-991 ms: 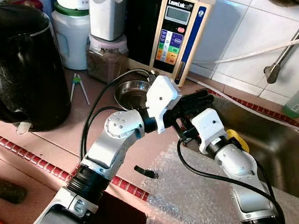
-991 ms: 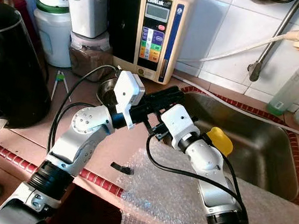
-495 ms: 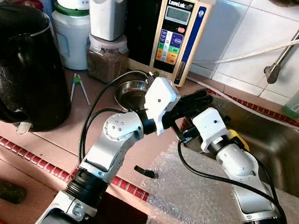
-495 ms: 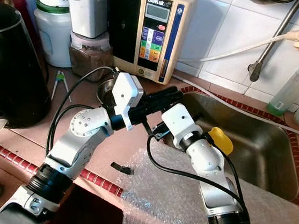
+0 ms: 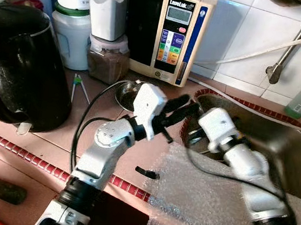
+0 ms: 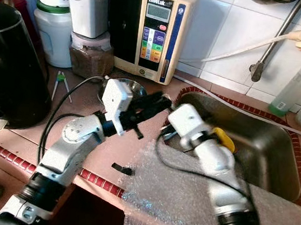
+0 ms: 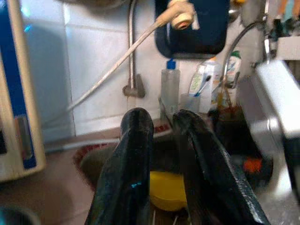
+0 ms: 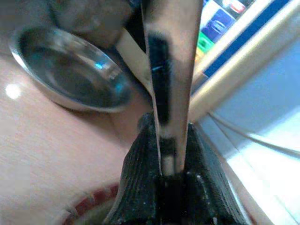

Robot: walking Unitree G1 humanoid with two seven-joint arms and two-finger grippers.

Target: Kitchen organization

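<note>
Crowding your two arms at the sink's (image 5: 297, 162) near corner risks a knock. Your right gripper (image 8: 161, 154) pinches a flat shiny metal strip (image 8: 168, 70) between its fingers; your left gripper (image 5: 179, 109) shows a narrow empty gap. Beyond sit the steel bowl (image 6: 125, 85) on the counter (image 5: 55, 134) and a yellow thing (image 7: 166, 190) in the sink.
</note>
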